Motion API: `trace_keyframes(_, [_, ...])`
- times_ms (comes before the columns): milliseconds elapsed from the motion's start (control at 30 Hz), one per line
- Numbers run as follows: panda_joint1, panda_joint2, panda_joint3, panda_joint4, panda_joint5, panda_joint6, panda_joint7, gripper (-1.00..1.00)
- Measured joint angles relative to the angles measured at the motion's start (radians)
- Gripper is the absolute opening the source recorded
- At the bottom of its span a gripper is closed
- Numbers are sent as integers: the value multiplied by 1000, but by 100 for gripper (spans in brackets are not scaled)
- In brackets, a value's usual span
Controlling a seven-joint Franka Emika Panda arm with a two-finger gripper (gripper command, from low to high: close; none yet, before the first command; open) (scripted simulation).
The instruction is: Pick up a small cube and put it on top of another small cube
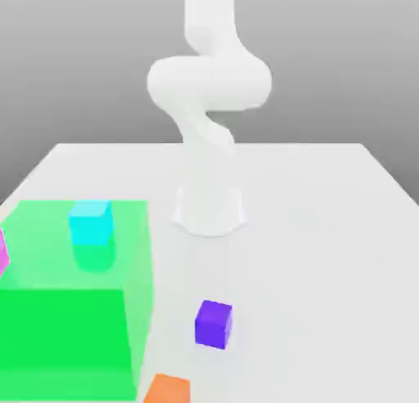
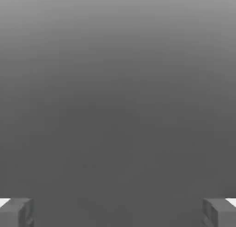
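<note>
The end effector [image 2: 118, 213] stands open, its two fingers well apart against a plain grey background.

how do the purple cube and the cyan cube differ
The purple cube is deep violet, while the cyan cube is bright blue-green. The purple cube sits on the table; the cyan cube is over by the big green block. Both are small, plain cubes.

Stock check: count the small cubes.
3: purple cube and orange cube on the table, cyan cube over the green block. The cut-off magenta thing may be a fourth; others may be hidden.
</note>
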Motion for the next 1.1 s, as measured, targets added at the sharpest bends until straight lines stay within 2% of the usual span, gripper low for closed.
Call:
trace_keyframes(367, [176,309,-165,-199,15,207,-487,0])
trace_keyframes(700, [280,587,-256,-377,48,391,-937,0])
trace_keyframes(900, [288,750,-262,-473,40,505,-1170,0])
trace_keyframes(1000, [268,835,-224,-466,108,570,-1242,0])
trace_keyframes(1100, [203,922,-141,-450,187,639,-1304,0])
